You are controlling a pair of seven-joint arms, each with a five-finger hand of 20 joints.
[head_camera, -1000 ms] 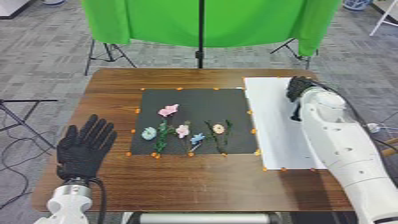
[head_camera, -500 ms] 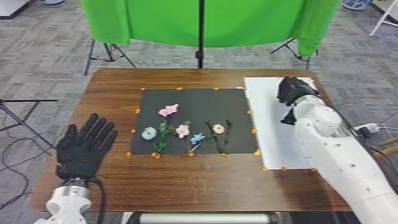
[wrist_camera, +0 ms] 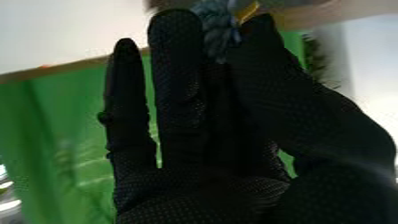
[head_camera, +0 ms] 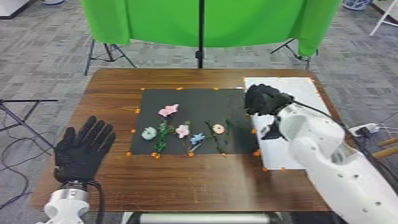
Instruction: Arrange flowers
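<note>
one blue flower (wrist_camera: 218,35) is clamped in the right hand (head_camera: 265,100), its visible part lengthwise along the fingers, pointing direction unclear.

On the table (head_camera: 204,187), a mat (head_camera: 195,97) lies left of a sheet (head_camera: 298,87). The farthest flower (head_camera: 168,110) is in the mat's left half. Nearer and to its left is the leftmost flower (head_camera: 149,133); to its right, also nearer, is the middle flower (head_camera: 182,131). The nearest flower (head_camera: 197,138) sits just right of that one, and the rightmost flower (head_camera: 218,128) farther right. Beyond the table's far edge hangs a cloth (head_camera: 151,25).
</note>
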